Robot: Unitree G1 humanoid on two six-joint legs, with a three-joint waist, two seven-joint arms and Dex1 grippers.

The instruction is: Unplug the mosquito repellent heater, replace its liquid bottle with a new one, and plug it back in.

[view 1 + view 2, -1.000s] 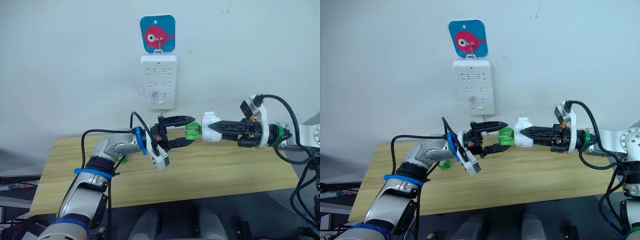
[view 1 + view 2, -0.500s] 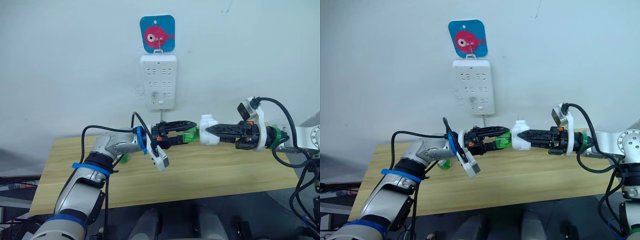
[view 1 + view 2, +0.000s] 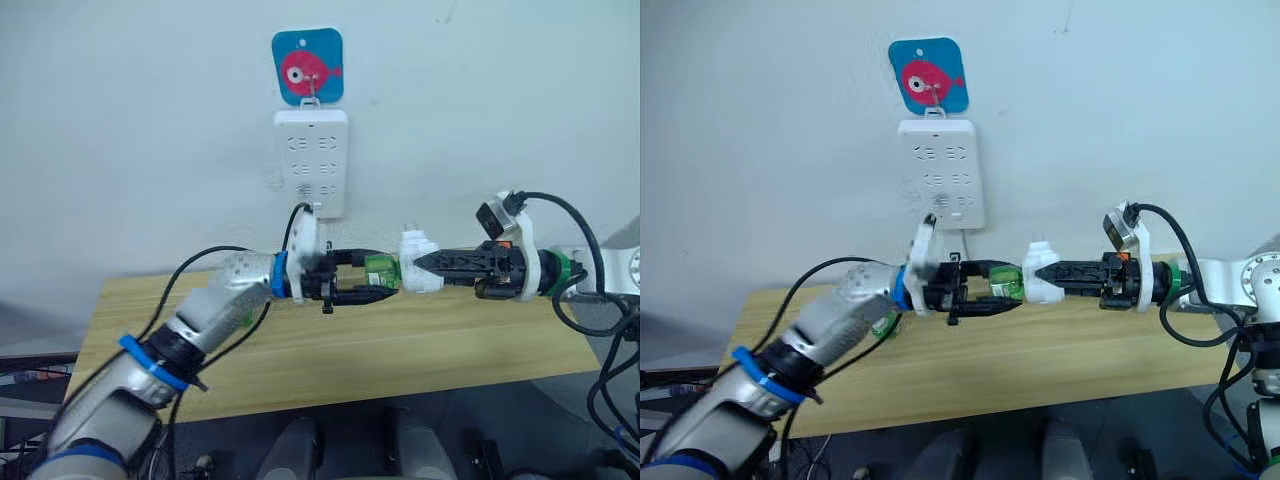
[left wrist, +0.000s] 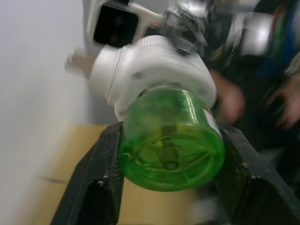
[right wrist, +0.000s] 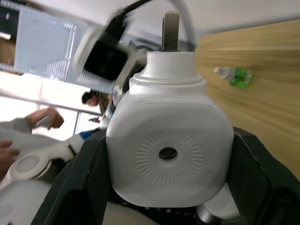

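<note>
Now the left end effector (image 3: 372,283), its wrist rolled over since 1 second ago, grips the green bottle (image 3: 381,271); the right end effector (image 3: 424,271) clamps the heater (image 3: 415,274), apparently mid-unscrewing.

A robotics test room: a bare white wall (image 3: 120,130) carries a power strip (image 3: 311,163), a fish-print hook (image 3: 307,66) just above it, a plain wooden worktop (image 3: 400,345) below.

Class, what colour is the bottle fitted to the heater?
Translucent green bottle, clearest in the left wrist view.
</note>
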